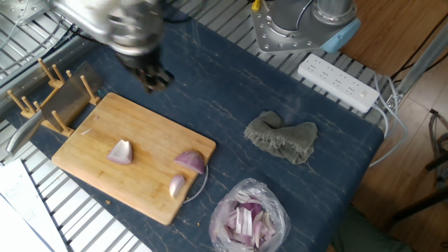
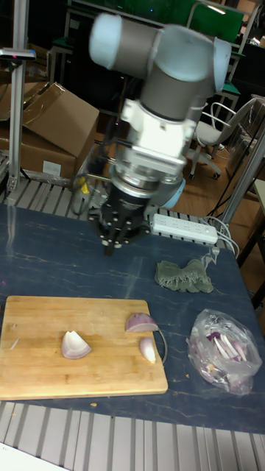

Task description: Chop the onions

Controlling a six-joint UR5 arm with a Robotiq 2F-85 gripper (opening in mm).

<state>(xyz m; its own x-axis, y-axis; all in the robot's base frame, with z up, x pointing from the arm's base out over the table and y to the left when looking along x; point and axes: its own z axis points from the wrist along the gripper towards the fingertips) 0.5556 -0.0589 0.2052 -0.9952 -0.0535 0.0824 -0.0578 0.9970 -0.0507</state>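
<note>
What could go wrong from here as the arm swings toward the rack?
The gripper is blurred mid-swing near the wooden rack, so it might clip a peg. Three onion wedges lie loose on the cutting board; one sits near the edge and could roll off if the board is bumped.
</note>
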